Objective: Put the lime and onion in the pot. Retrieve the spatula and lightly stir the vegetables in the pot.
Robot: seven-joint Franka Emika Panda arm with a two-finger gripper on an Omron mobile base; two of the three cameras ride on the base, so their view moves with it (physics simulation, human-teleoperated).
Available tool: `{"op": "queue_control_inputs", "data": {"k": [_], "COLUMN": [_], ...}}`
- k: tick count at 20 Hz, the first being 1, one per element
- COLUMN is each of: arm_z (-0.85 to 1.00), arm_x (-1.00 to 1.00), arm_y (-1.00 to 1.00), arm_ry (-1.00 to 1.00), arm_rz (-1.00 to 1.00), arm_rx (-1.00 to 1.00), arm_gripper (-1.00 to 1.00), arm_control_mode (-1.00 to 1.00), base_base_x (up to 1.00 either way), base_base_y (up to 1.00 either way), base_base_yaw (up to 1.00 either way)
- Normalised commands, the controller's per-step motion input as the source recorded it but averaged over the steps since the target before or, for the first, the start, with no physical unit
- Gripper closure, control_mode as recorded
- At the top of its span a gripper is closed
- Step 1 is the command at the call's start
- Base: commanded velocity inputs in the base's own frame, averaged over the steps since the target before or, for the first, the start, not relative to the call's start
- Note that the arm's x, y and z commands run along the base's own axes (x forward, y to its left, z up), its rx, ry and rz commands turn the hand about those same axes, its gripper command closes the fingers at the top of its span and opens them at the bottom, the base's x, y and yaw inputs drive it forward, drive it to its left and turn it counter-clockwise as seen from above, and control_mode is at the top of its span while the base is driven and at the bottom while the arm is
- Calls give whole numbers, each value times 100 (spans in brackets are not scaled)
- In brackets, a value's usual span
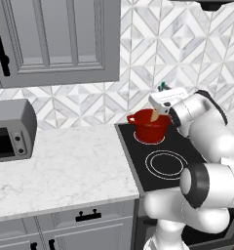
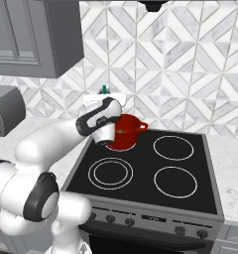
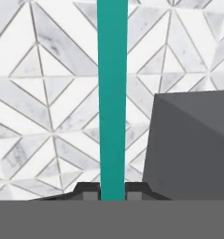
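Grey-and-white chevron tiles run along the wall behind a black glass cooktop, and a pale marble countertop [image 1: 65, 166] stretches away beside it.

At the back burner stands the pot [image 1: 149, 128], red and squat, directly under the end effector [image 3: 112, 192]. The spatula [image 3: 112, 93] is clenched between the two dark fingertips, which press on either side of its teal handle; in the hand view the handle rises straight up from the tips, so the grip looks square and centred. From the left base view the orange-tan blade hangs below the hand and dips past the pot's rim, which I take to be the reason the hand sits so close above the pot: the blade has to reach the contents without the fingers touching the red wall. A short teal stub of the handle pokes out above the white hand.

Inside the pot, the right base view shows a small green speck just beyond the arm, probably the lime [image 2: 121, 131]. The onion I cannot make out; the arm and the pot wall hide most of the interior.

Judging by this, the loading seems done and the stirring is the step in hand. A gentle sweep would keep the pot from sliding.

Farther off, a grey microwave [image 1: 11, 129] sits on the countertop, well apart from the end effector, with grey cabinets [image 1: 55, 41] above.
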Motion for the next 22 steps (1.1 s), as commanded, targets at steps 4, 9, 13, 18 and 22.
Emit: {"op": "queue_control_inputs", "data": {"k": [4,9,13,18,22], "arm_z": [0,-6,-40,-25,-23], "arm_x": [5,27,21,28,32], "arm_y": [-30,-15,-2,-10,-12], "arm_ry": [3,2,3,0,0], "arm_rz": [0,0,0,0,0], "arm_rx": [0,1,0,2,3], "arm_gripper": [100,100,100,100,100], "arm_control_mode": [-100,-100,-100,-100,-100], "base_base_x": [0,0,0,0,0], "base_base_y": [0,0,0,0,0], "base_base_yaw": [0,0,0,0,0]}}
